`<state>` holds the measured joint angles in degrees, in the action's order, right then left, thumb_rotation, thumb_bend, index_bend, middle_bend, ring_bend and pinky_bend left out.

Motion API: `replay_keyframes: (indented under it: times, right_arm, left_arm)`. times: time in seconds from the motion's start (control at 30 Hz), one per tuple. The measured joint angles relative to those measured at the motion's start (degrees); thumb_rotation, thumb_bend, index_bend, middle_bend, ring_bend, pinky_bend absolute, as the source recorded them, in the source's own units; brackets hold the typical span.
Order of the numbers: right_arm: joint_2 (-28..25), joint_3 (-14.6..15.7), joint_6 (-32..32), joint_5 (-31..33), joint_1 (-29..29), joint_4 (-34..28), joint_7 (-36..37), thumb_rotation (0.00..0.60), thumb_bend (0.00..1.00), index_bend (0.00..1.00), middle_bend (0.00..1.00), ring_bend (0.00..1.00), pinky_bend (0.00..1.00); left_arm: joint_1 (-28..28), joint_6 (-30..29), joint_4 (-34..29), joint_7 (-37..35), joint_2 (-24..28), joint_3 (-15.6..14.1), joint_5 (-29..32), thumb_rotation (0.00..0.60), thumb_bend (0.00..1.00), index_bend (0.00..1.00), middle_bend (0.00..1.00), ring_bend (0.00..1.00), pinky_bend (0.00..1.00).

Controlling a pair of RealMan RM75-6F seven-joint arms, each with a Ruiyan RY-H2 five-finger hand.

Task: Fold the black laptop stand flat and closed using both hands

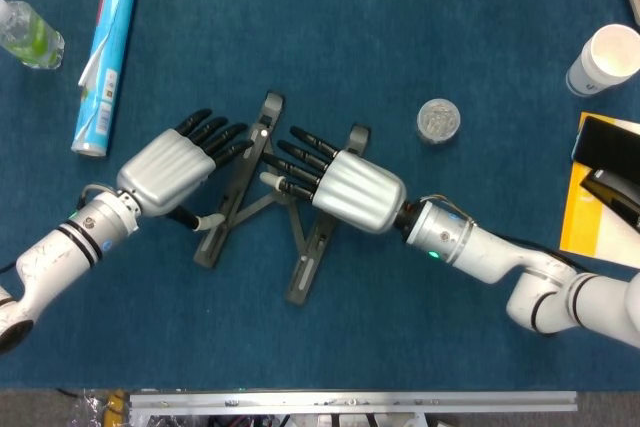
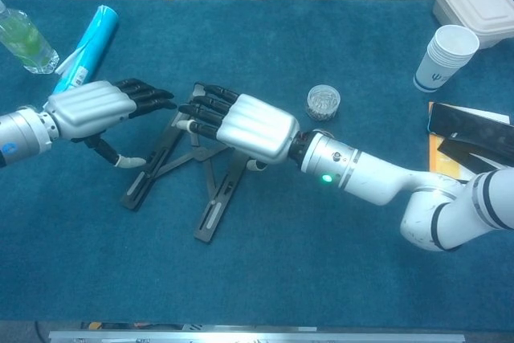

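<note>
Left hand [image 1: 170,169] and right hand [image 1: 345,187] flank the black folding metal laptop stand [image 2: 210,198], fingers extended, holding nothing.
Stand lies unfolded on blue cloth-covered table [image 1: 400,37].

Even overhead light, sharp focus
</note>
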<state>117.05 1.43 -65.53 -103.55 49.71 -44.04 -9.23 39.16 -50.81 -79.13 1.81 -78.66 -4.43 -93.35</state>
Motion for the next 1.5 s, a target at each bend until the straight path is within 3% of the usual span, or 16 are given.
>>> replay_keyframes:
  times: [0.53, 0.6, 0.77, 0.83, 1.5]
  right_arm:
    - [1.3, 0.4, -0.6, 0.4, 0.6, 2.0, 0.9, 0.6, 0.0, 0.0, 0.0, 0.0, 0.0]
    - [1.3, 0.5, -0.6, 0.4, 0.7, 1.9, 0.8, 0.6, 0.0, 0.0, 0.0, 0.0, 0.0]
    - [1.1, 0.2, -0.9, 0.7, 0.8, 1.5, 0.5, 0.6, 0.0, 0.0, 0.0, 0.0, 0.0]
    - [1.0, -0.1, -1.0, 1.0, 0.9, 1.2, 0.6, 0.6, 0.0, 0.0, 0.0, 0.0, 0.0]
    - [1.1, -0.3, -0.6, 2.1, 1.2, 1.7, 1.4, 0.6, 0.0, 0.0, 0.0, 0.0, 0.0]
  left_arm:
    - [0.6, 0.1, 2.0, -0.1, -2.1, -0.3, 0.3, 0.356, 0.22, 0.0, 0.0, 0.0, 0.0]
    - [0.7, 0.1, 2.1, 0.0, -2.0, -0.4, 0.3, 0.378, 0.22, 0.0, 0.0, 0.0, 0.0]
    - [0.7, -0.3, 2.3, 0.8, -1.0, -0.6, 0.3, 0.579, 0.22, 0.0, 0.0, 0.0, 0.0]
    - [0.7, -0.5, 2.4, 0.8, -1.0, -0.6, 0.3, 0.6, 0.22, 0.0, 0.0, 0.0, 0.0]
    - [1.3, 0.7, 1.6, -0.8, -1.9, -1.0, 0.9, 0.6, 0.22, 0.0, 0.0, 0.0, 0.0]
